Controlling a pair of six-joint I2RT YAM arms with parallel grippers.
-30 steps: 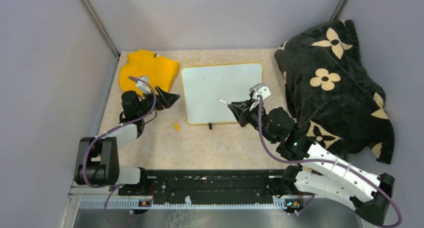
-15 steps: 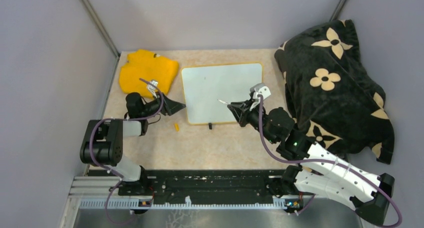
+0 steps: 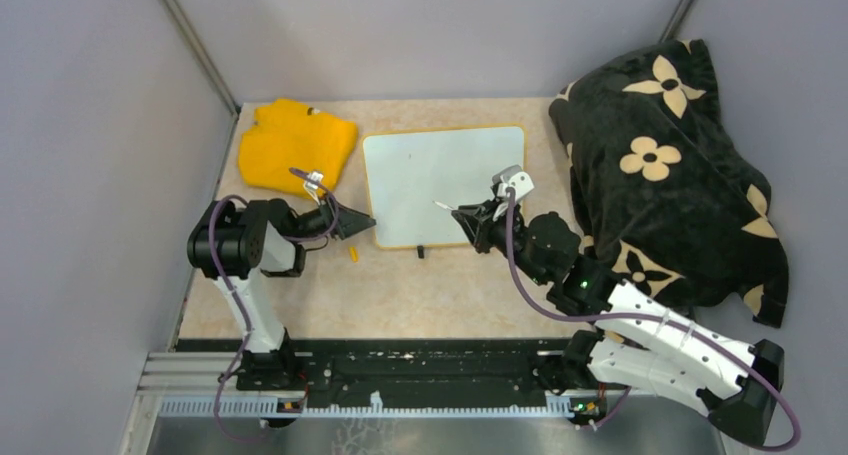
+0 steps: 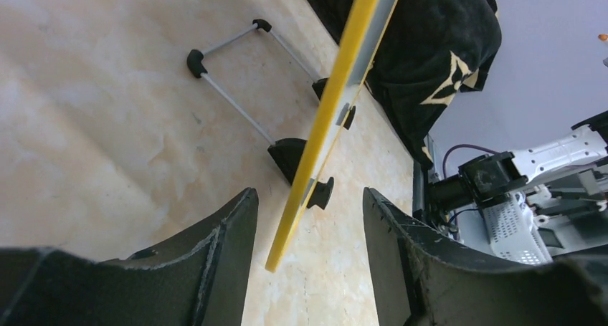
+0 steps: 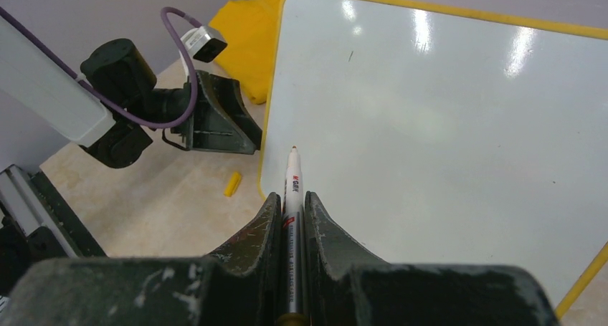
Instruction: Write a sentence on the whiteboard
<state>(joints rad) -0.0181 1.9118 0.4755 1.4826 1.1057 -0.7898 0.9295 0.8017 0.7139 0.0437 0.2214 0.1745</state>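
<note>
Top external: the whiteboard (image 3: 440,170) stands blank toward the bench's (image 3: 420,290) 12 o'clock side, with the left gripper (image 3: 362,223) at its 8 o'clock corner and the right gripper (image 3: 470,218) near its 5 o'clock edge.

Left wrist: the fingers (image 4: 229,226) stand apart astride the yellow rim (neither seems to touch it).

Right wrist: the gripper is clenched on a pen (image 5: 292,190), tip in front of the board.

Writing has not begun, I judge. Next, pinch the rim to steady the board, then move the tip forward to it.
</note>
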